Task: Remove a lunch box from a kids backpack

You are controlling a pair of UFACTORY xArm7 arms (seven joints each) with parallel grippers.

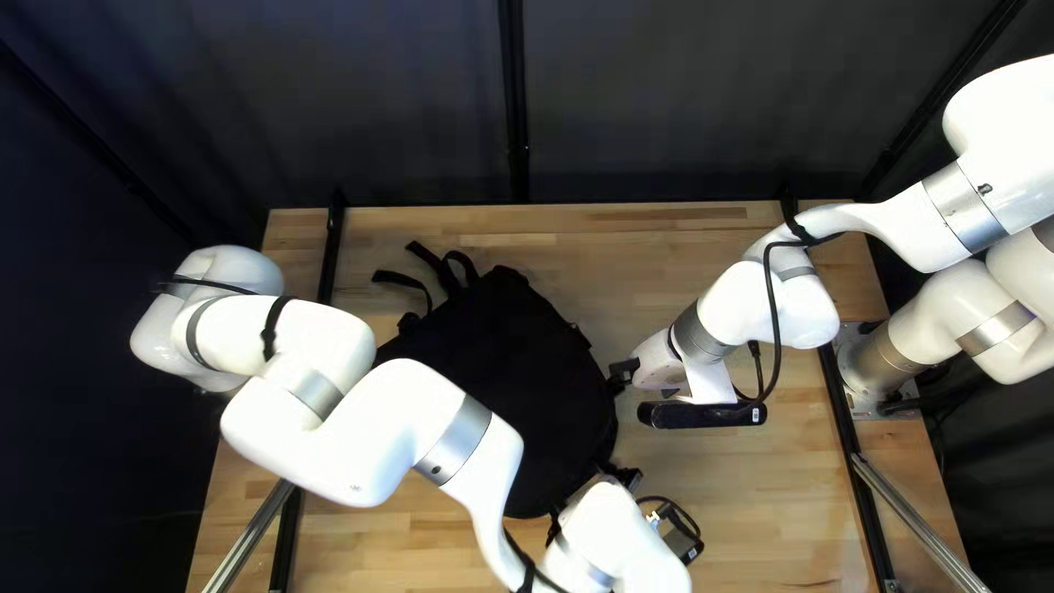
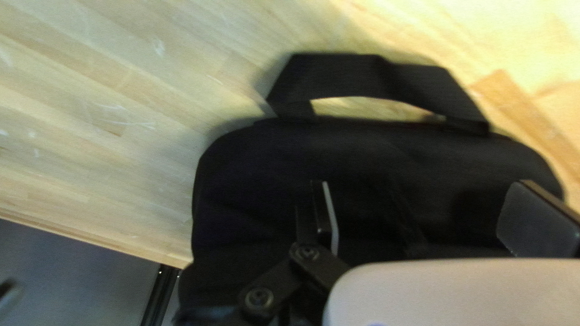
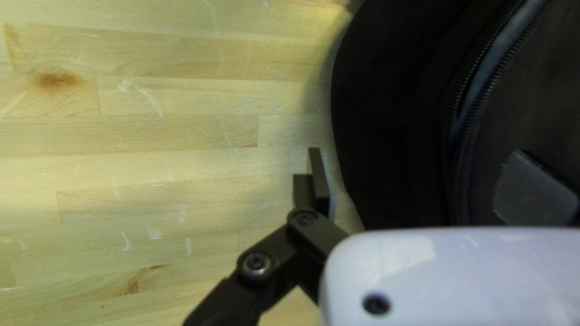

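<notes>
1. The black backpack (image 1: 516, 384) lies on the wooden table (image 1: 769, 494), near the middle of the top left view, partly covered by the left arm (image 1: 373, 428). Black straps (image 1: 450, 269) spread from its end toward the dark curtain (image 1: 659, 110).
2. The left gripper (image 1: 594, 480) is at the backpack's end nearer the near edge of the table. In its own wrist view the fingers (image 2: 329, 211) stand wide apart, released, with black fabric visible in the space between them and nothing grasped.
3. Ahead of those fingers, past the rounded edge of the backpack, a flat black carry handle (image 2: 362, 72) makes a low loop, and table wood shows through it.
4. The right gripper (image 1: 620, 373) is at the backpack's right side in the top left view, reached by the right arm (image 1: 758, 308). Its fingers (image 3: 320, 181) are also spread and holding nothing: one is over bare wood just beside the curved side, the other over the black front panel. Whether that second one touches the cloth, I cannot tell.
5. Ahead of the right gripper, a dark zipper (image 3: 468, 99) is parted, and a narrow blue-grey strip (image 3: 495, 57) shows between its rows of teeth. I cannot tell whether this strip is lining or part of the lunch box, so the lunch box cannot be placed with certainty.
</notes>
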